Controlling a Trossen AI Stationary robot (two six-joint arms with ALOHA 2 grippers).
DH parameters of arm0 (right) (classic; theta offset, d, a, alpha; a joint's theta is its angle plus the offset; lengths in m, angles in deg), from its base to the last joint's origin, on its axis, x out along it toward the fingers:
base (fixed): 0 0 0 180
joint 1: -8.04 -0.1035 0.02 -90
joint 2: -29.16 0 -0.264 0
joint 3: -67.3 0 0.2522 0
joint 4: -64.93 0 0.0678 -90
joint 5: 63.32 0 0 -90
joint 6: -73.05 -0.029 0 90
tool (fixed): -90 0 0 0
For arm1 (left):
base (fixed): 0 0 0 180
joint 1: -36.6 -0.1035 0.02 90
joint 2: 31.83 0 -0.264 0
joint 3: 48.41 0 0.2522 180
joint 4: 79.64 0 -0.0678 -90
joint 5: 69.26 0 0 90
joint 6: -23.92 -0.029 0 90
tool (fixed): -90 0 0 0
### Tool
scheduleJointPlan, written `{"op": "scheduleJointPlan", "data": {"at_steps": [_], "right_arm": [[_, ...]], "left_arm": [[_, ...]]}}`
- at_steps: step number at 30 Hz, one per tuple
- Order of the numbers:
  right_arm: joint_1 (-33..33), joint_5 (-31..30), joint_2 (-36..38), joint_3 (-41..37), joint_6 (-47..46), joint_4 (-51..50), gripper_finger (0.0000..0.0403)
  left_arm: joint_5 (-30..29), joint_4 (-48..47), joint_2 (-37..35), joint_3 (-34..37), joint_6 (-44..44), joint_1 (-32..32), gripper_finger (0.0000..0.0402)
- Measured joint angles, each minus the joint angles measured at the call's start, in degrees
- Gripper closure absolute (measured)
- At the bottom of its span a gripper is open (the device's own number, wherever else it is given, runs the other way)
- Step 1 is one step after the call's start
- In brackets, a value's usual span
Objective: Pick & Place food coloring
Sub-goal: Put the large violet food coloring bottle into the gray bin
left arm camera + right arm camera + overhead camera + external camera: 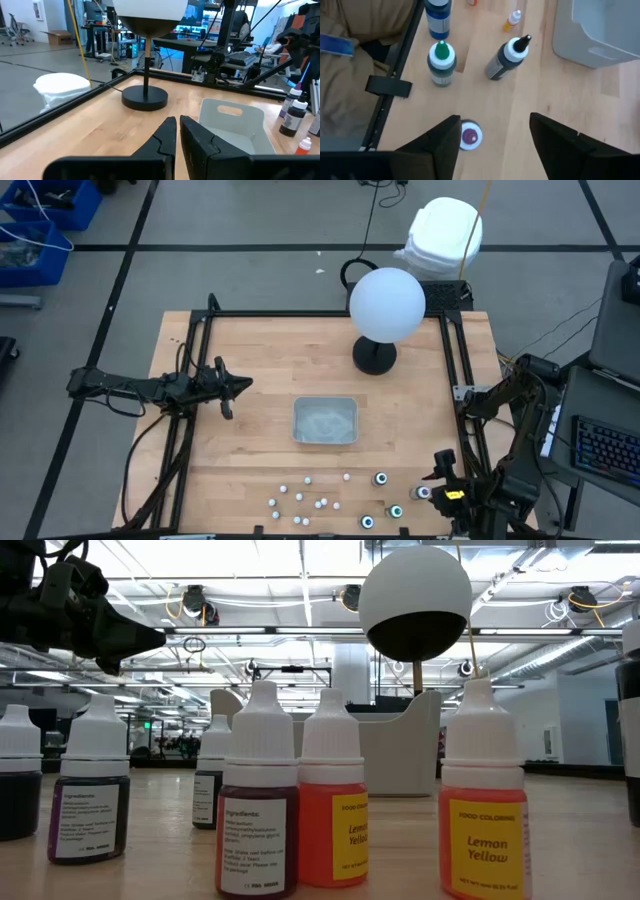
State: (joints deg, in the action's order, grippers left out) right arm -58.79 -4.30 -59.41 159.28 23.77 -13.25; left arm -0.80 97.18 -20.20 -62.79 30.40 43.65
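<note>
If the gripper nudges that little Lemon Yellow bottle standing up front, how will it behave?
The Lemon Yellow bottle would probably tip rather than slide: it stands tall and narrow on a small base. Its round body suggests it would roll once down. It looks like small plastic, so likely light, and the neighbouring orange bottle stands close enough to get knocked.

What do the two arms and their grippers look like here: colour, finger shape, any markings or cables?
Both arms are dark, near black, with jointed links and thin cables running along them. The left gripper has two black, wedge-shaped fingers with notched inner edges. The right gripper has broad, dark, angular fingers. From above, the right arm carries a small yellow marking near its wrist.
</note>
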Motion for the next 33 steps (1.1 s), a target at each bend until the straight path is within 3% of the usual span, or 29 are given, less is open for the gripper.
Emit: {"op": "scheduleJointPlan", "data": {"at_steps": [9, 16, 33], "right_arm": [[-2.39, -0.56, -0.02, 0.00, -8.59, 1.85, 0.0174], [-2.69, -1.20, -0.04, -0.35, -7.76, 8.71, 0.0174], [-2.60, -2.86, -0.17, -13.52, -8.85, 15.36, 0.0174]], "left_arm": [[-0.02, -0.06, -0.01, 0.00, -1.29, 0.00, 0.0369], [-0.04, 0.00, -0.01, 0.00, -4.41, 0.00, 0.0369], [-0.07, 0.17, 0.00, 0.00, -4.78, 0.00, 0.0369]]}}
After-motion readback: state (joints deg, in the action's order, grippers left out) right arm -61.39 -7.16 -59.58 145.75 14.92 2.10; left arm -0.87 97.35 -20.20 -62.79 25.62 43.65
